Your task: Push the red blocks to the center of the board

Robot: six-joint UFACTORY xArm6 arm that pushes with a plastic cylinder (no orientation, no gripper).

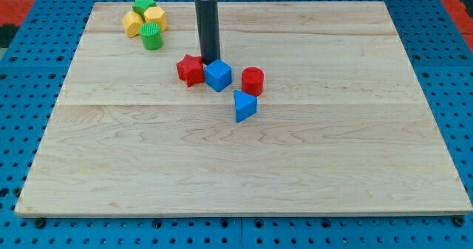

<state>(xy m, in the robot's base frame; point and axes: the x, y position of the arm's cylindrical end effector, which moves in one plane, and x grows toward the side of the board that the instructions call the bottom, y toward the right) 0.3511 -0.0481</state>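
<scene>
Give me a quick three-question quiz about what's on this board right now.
1. True or false: the red star touches the blue cube.
2. Which block lies nearest the view's bottom? A) red cylinder B) blue triangle C) green cylinder
3. Fill in: my tip stands just above the ____ cube, at the star's right.

Key: 1 true; 2 B; 3 blue.
</scene>
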